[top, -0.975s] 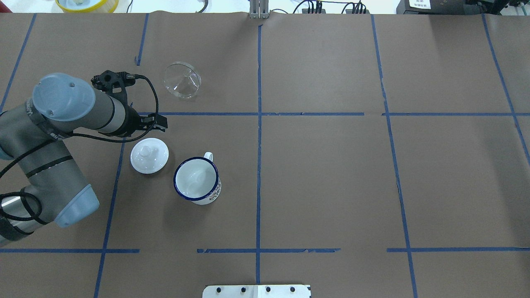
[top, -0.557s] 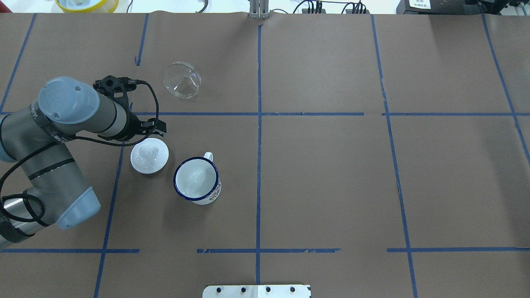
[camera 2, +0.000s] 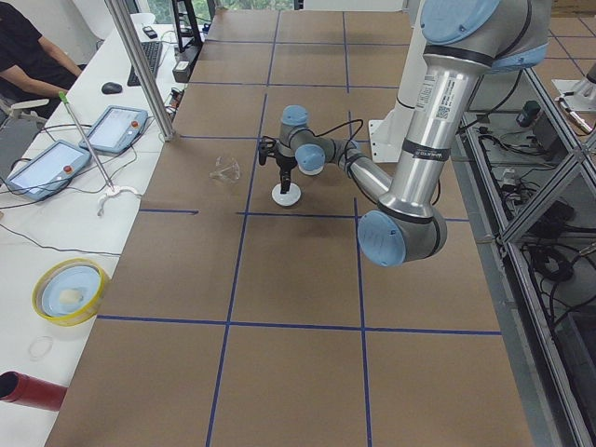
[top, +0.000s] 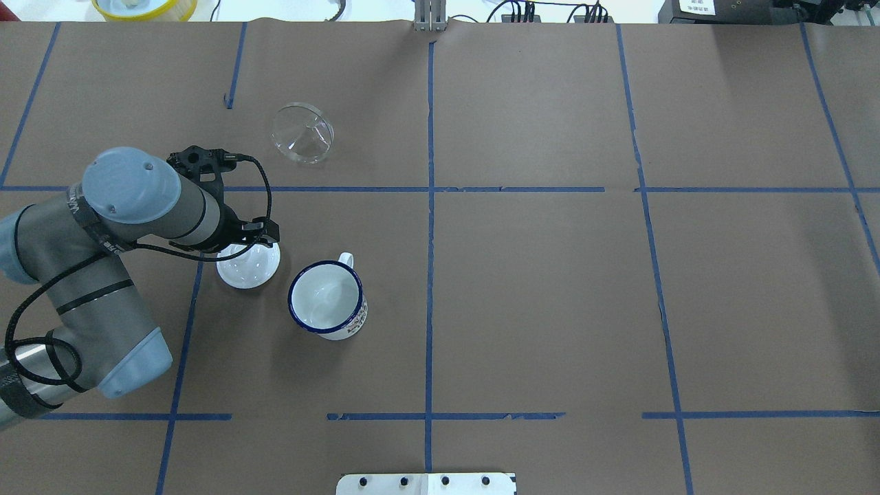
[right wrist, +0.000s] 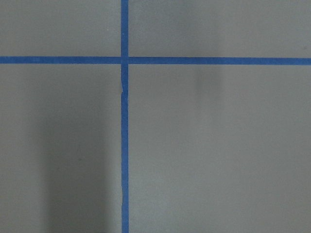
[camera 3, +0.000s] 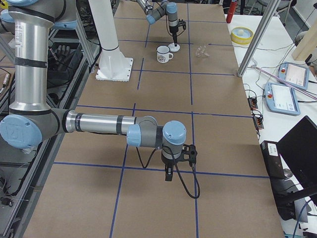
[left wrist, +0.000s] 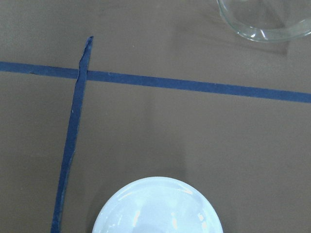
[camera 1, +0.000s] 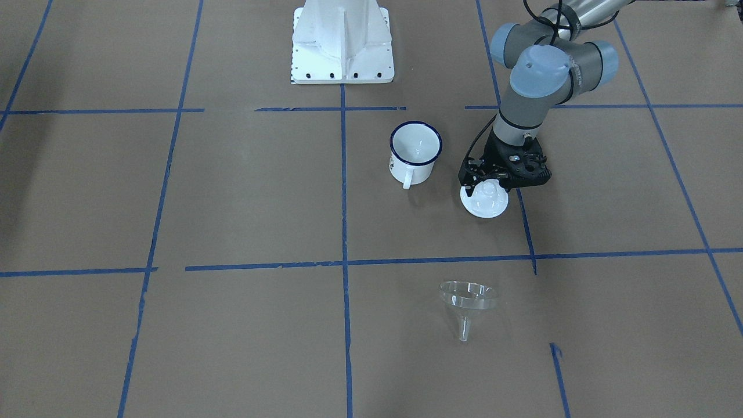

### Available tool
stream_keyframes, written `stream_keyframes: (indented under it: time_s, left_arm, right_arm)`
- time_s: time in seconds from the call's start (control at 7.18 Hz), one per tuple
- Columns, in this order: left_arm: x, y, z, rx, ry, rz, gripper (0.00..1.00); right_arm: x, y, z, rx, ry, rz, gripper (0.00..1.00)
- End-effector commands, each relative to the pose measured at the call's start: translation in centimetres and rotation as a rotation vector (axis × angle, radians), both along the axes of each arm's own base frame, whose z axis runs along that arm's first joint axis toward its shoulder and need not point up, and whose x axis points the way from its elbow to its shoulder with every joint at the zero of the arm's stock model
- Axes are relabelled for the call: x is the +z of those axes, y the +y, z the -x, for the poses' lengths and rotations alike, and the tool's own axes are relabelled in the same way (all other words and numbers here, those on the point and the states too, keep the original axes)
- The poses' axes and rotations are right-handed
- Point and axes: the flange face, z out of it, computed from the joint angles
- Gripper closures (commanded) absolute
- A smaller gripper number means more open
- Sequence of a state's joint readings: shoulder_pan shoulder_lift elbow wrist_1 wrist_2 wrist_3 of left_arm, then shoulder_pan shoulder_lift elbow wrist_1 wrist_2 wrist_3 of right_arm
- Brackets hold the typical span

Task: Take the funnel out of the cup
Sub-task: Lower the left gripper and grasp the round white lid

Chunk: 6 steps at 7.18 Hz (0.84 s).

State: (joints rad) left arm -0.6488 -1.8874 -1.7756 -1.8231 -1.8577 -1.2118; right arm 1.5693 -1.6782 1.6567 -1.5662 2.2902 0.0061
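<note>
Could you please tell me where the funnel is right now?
In the overhead view the funnel lies on the left half of the table, beyond the blue tape line, apart from the cup and white lid.

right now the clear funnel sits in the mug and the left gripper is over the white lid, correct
No. The funnel is not in the mug; it rests on the table well apart from it, beyond a blue tape line, as the overhead view shows. The left gripper is over the white lid.
</note>
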Motion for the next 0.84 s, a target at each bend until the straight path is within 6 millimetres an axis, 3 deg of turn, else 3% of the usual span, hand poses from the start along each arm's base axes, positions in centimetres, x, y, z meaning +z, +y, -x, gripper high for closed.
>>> stream_keyframes:
  time_s: [0.0,0.42,0.7]
  left_arm:
    - [0.35,0.68,-0.77,0.016,-0.007,0.004,0.22]
    - [0.46,0.74,-0.70,0.017,-0.009,0.004,0.38]
    - [0.98,0.88,-0.35,0.025,-0.017,-0.001,0.39]
  right_arm:
    - [0.00,0.00,0.00,0.000,0.000,0.000,0.00]
    - [0.00,0.00,0.00,0.000,0.000,0.000,0.00]
    - [0.00,0.00,0.00,0.000,0.000,0.000,0.00]
